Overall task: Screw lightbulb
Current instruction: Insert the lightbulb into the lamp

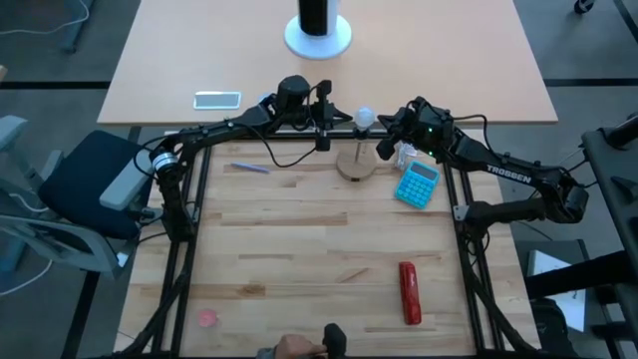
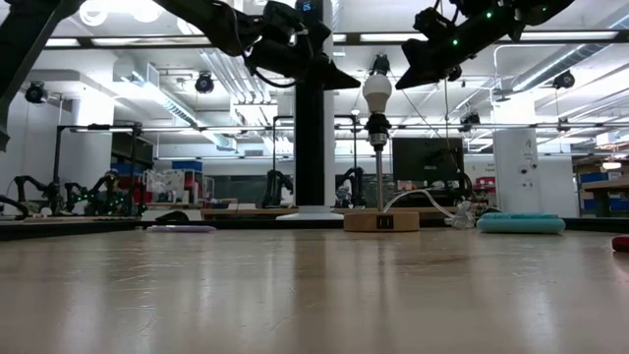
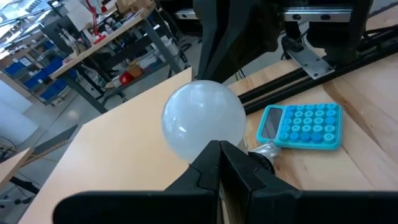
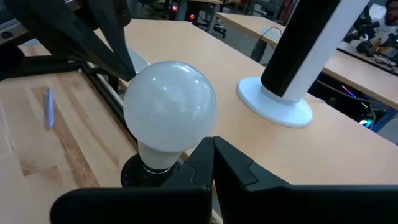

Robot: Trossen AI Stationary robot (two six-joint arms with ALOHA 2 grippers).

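The wooden table [image 1: 299,249] carries, at its far middle, a round wooden base [image 1: 355,166] with a thin post [image 2: 379,177] rising from it, and the lightbulb [image 2: 377,91] already sits upright on top of that post, its narrow end down in the dark socket [image 2: 377,126]. So the bulb is placed; judging from this, what may remain is turning it fully home, and whether the thread is seated tight cannot be told. The left gripper [image 1: 324,128] hangs just left of the bulb and the right gripper [image 1: 389,145] just right of it, both up at bulb height. In each wrist view the dark fingers meet in front of the bulb with nothing between them, so both look clenched on nothing and apart from the glass. A blue calculator [image 1: 417,183] lies right of the base, a red object [image 1: 409,292] near right.
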